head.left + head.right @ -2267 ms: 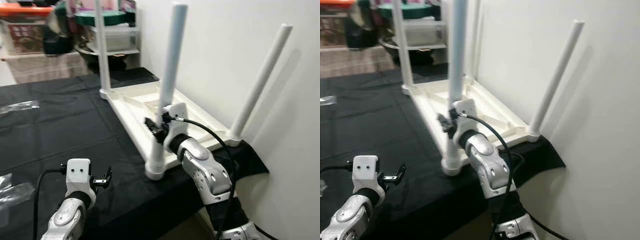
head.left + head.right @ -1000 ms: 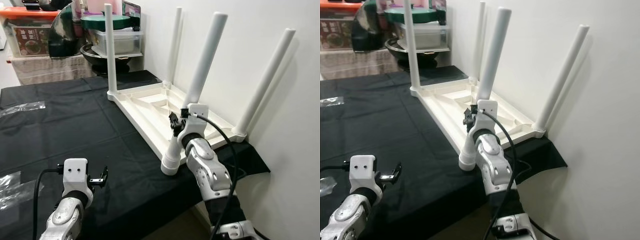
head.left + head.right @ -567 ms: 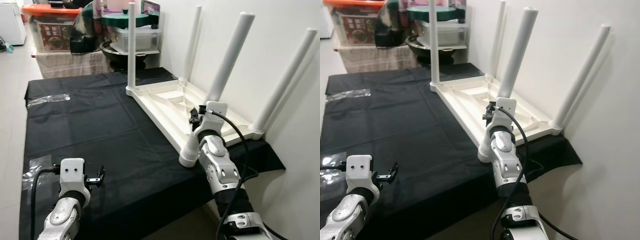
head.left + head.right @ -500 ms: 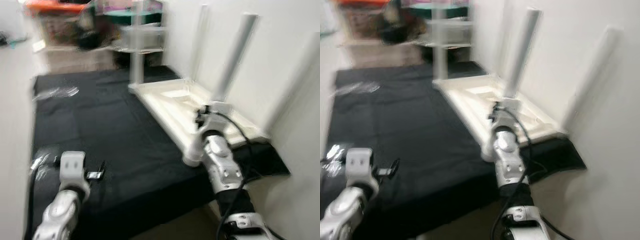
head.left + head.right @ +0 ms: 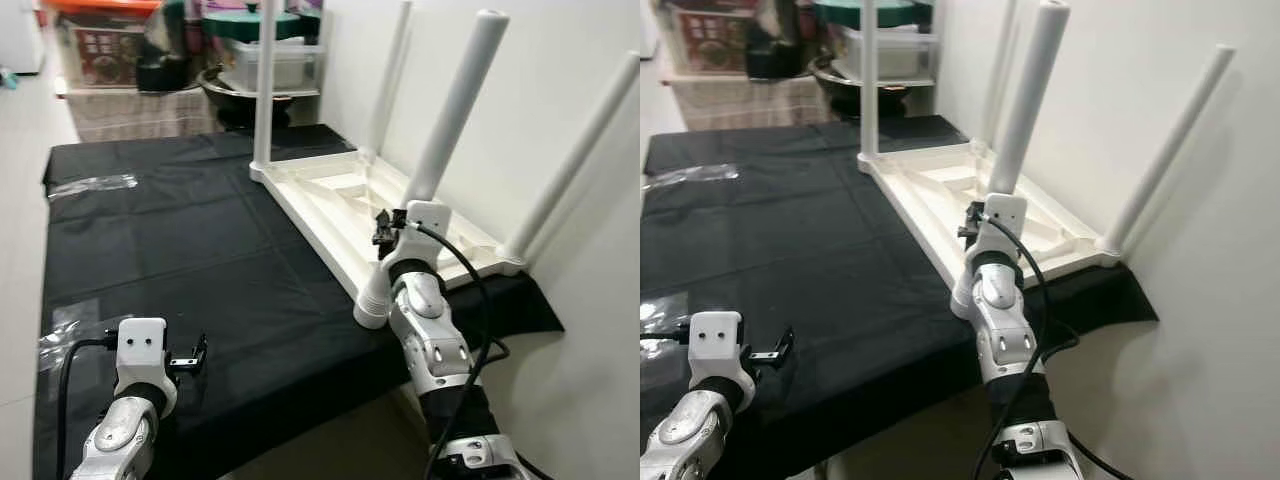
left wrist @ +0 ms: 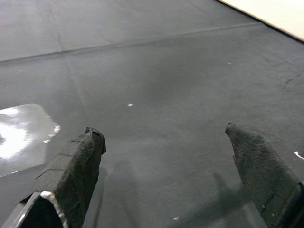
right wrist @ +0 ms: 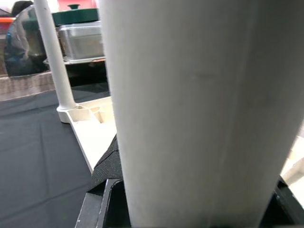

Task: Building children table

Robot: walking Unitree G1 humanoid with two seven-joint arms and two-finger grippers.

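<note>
1. Right pincer (image 5: 383,228) is clamping the near white leg (image 5: 447,122) of the upturned children's table (image 5: 352,205), far right on the black-covered bench (image 5: 180,250).
2. Left pincer (image 5: 192,355) is hovering spread wide, near left.

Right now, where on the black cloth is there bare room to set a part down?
The widest free patch is the middle of the black cloth, between the upturned table top and the plastic bags by the far-left edge. The near strip ahead of the left gripper is bare too. By the wall it is crowded: the right gripper holds the near table leg.
</note>
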